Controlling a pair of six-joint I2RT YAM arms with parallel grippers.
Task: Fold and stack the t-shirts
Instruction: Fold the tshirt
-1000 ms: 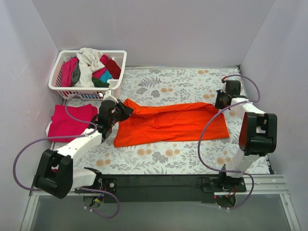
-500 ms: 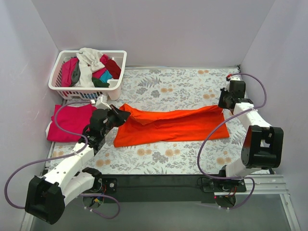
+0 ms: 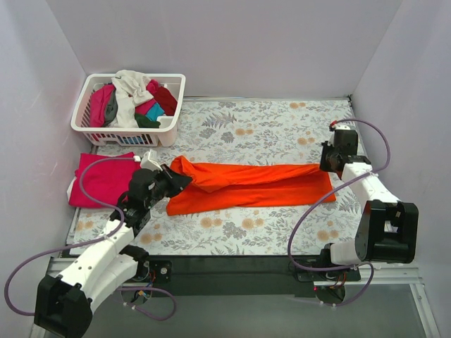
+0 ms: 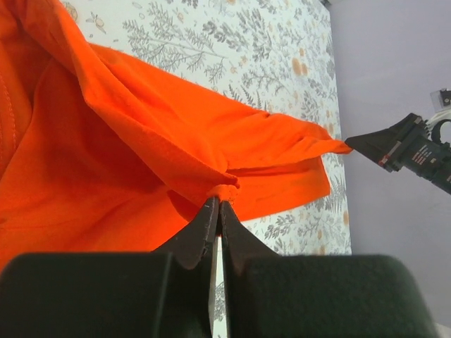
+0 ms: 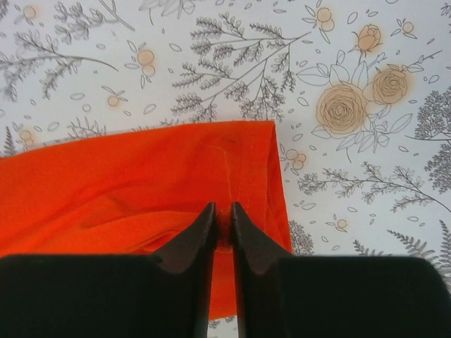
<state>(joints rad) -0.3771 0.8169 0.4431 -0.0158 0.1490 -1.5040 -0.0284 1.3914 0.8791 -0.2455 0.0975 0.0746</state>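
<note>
Orange t-shirt [image 3: 254, 184], long creased band, its two ends pinched by left gripper [image 4: 217, 205] and right gripper [image 5: 223, 211].

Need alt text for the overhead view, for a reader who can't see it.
Two robot arms hold an orange t-shirt pulled into a long band across a floral table, the left arm gripping its left end, the right arm its right end. A folded pink t-shirt lies at the left, near a white basket heaped with clothes.
</note>
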